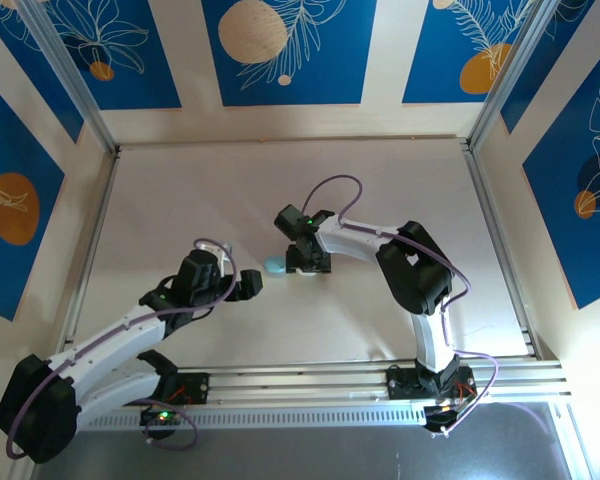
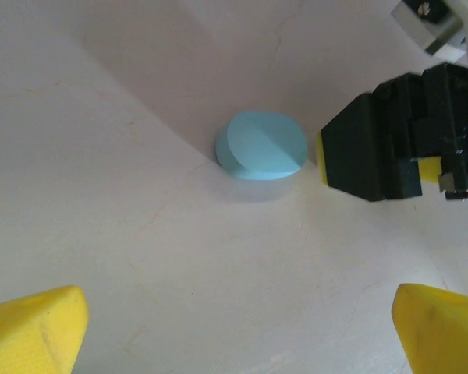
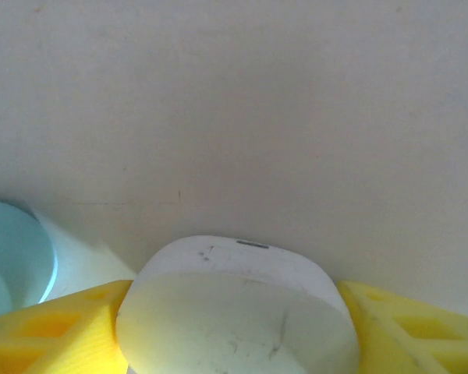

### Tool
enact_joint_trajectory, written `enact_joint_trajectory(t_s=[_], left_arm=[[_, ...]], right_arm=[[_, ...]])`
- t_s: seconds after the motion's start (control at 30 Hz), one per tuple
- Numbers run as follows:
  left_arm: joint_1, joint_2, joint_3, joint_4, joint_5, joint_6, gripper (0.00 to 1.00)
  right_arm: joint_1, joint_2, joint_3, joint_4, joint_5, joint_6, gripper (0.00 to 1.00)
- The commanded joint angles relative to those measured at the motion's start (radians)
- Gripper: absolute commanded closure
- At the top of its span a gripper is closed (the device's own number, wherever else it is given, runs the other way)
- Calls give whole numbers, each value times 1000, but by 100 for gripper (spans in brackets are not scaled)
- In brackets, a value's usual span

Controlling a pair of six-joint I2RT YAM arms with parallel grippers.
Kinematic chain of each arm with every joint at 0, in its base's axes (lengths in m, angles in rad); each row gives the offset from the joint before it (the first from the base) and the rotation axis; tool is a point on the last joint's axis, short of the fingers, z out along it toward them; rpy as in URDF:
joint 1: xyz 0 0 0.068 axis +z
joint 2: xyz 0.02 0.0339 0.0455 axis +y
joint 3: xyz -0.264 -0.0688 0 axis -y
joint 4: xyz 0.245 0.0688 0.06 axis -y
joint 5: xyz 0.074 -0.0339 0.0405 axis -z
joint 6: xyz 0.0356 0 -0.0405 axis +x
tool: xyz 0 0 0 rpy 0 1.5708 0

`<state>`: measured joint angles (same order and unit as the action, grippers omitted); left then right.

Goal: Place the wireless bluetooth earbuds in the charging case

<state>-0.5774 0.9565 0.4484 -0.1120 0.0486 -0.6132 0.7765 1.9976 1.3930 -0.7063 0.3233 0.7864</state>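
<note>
A white oval charging case [image 3: 238,304], lid closed and scuffed, sits between the yellow fingers of my right gripper [image 3: 235,331], which are opening at both of its sides. Just to its left lies a pale blue oval charging case [image 2: 262,148], also closed; it shows as a blue spot [image 1: 274,266] in the top view, beside the right gripper [image 1: 307,262]. My left gripper [image 2: 238,331] hovers open a short way to the left of the blue case, its yellow fingertips [image 2: 35,327] wide apart over bare table. The earbuds are out of view.
The pale table [image 1: 380,190] stretches around both arms. Metal frame rails [image 1: 495,240] border it left, right and along the near edge. The right gripper's black body [image 2: 382,148] stands close to the right of the blue case.
</note>
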Motion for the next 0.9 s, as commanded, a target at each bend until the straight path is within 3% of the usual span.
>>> enact_joint_trajectory(t_s=[0.0, 0.33, 0.43, 0.63, 0.77, 0.87], left_arm=[[18, -9, 62, -26, -49, 44, 0], [67, -87, 175, -132, -281, 171, 0], [111, -99, 209, -142, -323, 208, 0], [218, -91, 187, -28, -362, 335, 0], [332, -50, 130, 83, -307, 424, 0], [391, -14, 78, 175, -272, 490, 0]], right_arm=[[-8, -51, -19, 9, -40, -30, 28], [-41, -383, -178, 57, 5, -83, 1], [-82, -541, -275, 106, 43, -132, 1], [-270, -868, -502, 242, 57, -234, 1], [-432, -1065, -699, 395, 82, -295, 1], [-559, -1178, -841, 538, 29, -352, 1]])
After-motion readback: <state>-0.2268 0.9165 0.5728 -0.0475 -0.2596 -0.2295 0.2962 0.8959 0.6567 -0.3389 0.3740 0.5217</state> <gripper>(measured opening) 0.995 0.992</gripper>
